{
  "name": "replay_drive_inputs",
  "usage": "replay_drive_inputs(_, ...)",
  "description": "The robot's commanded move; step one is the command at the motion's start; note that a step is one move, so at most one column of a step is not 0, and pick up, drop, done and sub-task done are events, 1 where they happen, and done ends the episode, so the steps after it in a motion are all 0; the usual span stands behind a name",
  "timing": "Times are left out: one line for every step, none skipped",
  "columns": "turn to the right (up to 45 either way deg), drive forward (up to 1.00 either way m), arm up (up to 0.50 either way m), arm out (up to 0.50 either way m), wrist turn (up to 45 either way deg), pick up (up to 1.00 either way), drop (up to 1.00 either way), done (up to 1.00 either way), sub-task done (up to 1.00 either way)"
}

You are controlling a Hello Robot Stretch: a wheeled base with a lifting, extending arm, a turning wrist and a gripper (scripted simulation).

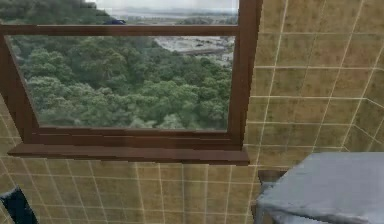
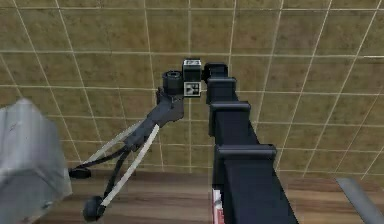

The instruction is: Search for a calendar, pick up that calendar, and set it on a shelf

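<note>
In the arm side view the dark arm (image 2: 235, 140) rises from the bottom edge toward a tan tiled wall (image 2: 300, 70). The gripper (image 2: 85, 190) hangs from its far end and slants down to the left, its thin fingers (image 2: 130, 150) reaching toward the wooden floor. A boxy grey thing (image 2: 30, 165) stands at the left edge, beyond the fingertips, and the open gripper holds nothing. A small red and white patch (image 2: 218, 205) peeks out beside the arm near the bottom edge.
The forward view faces a brown-framed window (image 1: 125, 140) with trees outside, set in a tan tiled wall (image 1: 310, 80) close ahead. A grey boxy thing (image 1: 325, 190) sits at bottom right, a dark thing (image 1: 15, 205) at bottom left. A grey edge (image 2: 362, 195) lies at the arm side view's lower right.
</note>
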Motion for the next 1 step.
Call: replay_drive_inputs(0.0, 0.0, 0.0, 0.0, 45.0, 0.0, 0.0, 0.0, 0.0)
